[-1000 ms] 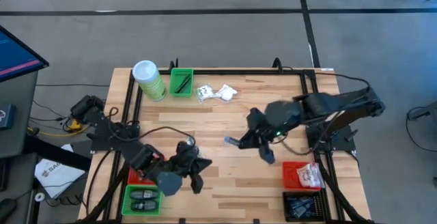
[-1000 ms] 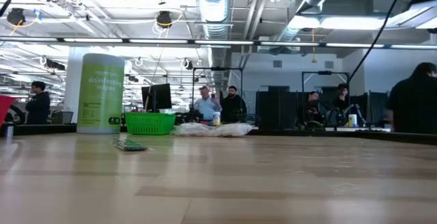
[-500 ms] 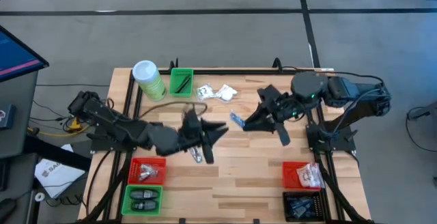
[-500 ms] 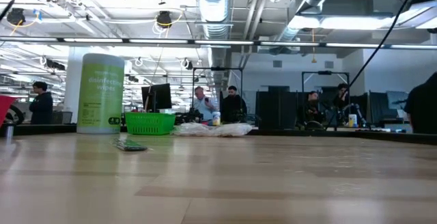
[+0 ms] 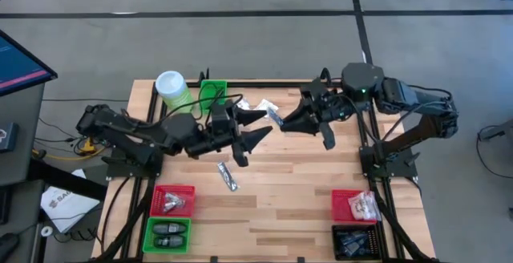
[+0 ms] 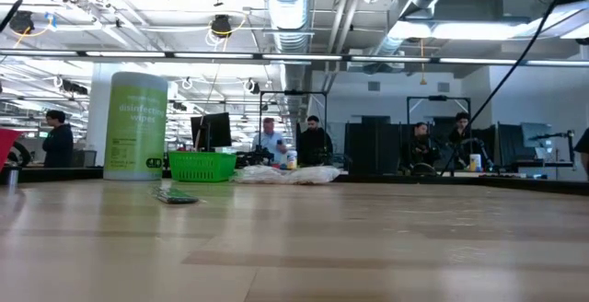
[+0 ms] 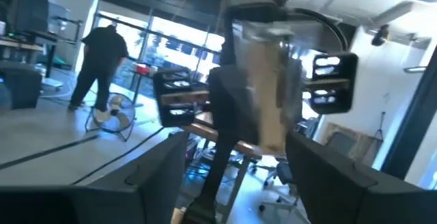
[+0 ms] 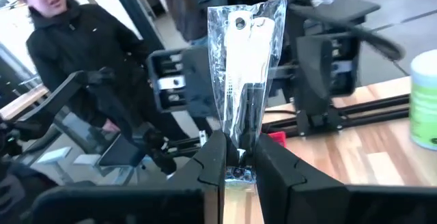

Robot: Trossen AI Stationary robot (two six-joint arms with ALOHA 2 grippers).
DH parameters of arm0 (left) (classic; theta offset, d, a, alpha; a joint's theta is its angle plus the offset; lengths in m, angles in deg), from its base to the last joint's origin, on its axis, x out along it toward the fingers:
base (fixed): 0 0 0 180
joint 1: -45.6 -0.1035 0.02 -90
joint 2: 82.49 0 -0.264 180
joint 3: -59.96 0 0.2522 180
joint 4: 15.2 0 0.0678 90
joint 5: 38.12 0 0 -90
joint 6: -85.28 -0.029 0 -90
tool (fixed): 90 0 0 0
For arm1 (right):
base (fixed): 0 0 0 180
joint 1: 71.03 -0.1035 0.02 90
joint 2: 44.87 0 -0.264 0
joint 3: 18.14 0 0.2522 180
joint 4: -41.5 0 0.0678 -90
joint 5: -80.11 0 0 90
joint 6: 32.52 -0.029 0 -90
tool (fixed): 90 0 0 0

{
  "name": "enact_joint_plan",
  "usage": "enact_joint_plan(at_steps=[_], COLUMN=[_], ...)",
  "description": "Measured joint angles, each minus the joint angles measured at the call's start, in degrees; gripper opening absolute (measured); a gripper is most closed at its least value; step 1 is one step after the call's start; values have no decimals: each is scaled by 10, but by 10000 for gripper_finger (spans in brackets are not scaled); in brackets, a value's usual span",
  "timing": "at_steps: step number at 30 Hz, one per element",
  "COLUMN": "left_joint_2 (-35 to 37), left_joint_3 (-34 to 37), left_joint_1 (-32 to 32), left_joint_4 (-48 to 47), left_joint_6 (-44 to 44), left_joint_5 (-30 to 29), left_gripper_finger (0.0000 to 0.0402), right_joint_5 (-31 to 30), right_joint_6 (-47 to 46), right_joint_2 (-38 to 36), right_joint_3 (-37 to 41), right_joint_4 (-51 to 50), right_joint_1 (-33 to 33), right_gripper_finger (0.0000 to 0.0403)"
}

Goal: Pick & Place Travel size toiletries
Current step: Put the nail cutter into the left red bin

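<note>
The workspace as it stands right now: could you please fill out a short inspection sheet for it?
Surface: wooden table, bare in the middle.
Job's things: clear packet held up in the right end effector; silvery packet lying loose mid-table; white sachets at the far edge; more items in the red bins, the green bin and the black bin.
Clutter: green canister and small green bin at the far left.
End effectors: left end effector open, empty, above the table; right end effector shut on the clear packet, facing it.
Cables: bundle by the left arm's base.
Surroundings: people in the room behind.
</note>
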Motion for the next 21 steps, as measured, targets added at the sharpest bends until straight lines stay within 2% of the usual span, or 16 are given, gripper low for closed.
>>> enact_joint_plan(at_steps=[8,15,21], left_joint_2=[-1,-5,-15], left_joint_3=[0,0,-1], left_joint_1=[-30,-59,-73], left_joint_4=[27,63,80], left_joint_6=[1,3,16], left_joint_5=[45,96,117], left_gripper_finger=[269,269,269], right_joint_5=[9,24,33], right_joint_6=[4,2,-1], right_joint_2=[0,22,36], right_joint_3=[0,1,0], right_joint_4=[8,11,22], right_joint_1=[27,38,38], right_gripper_finger=[43,43,43])
